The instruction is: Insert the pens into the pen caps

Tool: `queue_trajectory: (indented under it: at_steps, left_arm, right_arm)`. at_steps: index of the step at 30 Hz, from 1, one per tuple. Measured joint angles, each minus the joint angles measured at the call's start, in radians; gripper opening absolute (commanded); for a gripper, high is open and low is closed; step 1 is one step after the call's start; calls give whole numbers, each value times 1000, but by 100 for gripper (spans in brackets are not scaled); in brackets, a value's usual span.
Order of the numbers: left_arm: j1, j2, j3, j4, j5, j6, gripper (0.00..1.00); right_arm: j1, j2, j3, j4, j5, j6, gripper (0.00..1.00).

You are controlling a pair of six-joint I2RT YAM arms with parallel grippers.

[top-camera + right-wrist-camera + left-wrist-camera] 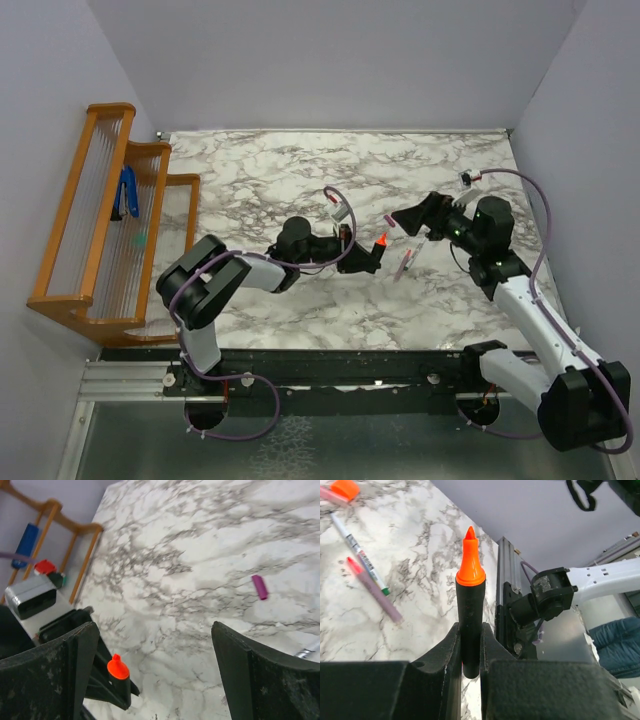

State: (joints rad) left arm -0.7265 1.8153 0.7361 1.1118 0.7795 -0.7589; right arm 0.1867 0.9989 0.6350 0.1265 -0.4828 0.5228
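We log a black marker (470,625) with a bright orange tip, an orange cap (345,488) and a magenta-purple cap (259,587) — the table (300,170) is white marble pattern with grey veins. We note two thin pens: a white pen (360,555) with a green end and a pinkish-mauve pen (374,591) with a red-pink tip. The rack (111,108) is orange-brown wood — the tool (128,192) is blue.

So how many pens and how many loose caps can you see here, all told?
Pens: 3 (black marker, white pen, pink pen)
Caps: 3 (orange cap, pink cap cut off at the picture's edge, magenta cap)
Total: 6
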Motion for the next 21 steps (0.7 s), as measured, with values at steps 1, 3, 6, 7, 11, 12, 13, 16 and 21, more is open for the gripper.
queue_trajectory:
  at_steps: [1,3,6,7,11,12,13,16,21]
  left_arm:
    - [4,-11,-8,-14,-8,10,0]
    - [16,-44,-23,-63,-27,39,0]
    - [31,-109,-34,-182,-77,107,0]
    - [37,-144,-34,-251,-108,146,0]
    - [38,-259,-29,-469,-219,270,0]
    - [38,-300,-22,-549,-259,313,0]
    - [38,-325,-14,-600,-286,342,0]
    - [38,-402,30,-778,-370,448,0]
    - [39,-493,68,-948,-431,544,0]
  right_arm:
    - [0,-9,12,-19,46,2,100]
    - [0,-21,35,-65,140,13,100]
    - [0,-10,86,-154,281,27,100]
    - [0,11,117,-196,327,26,100]
    - [0,182,310,-372,500,-27,100]
    - [0,233,359,-408,535,-56,100]
    - [0,282,403,-440,565,-92,100]
    - [0,415,513,-522,658,-217,100]
    - [0,611,647,-602,770,-471,100]
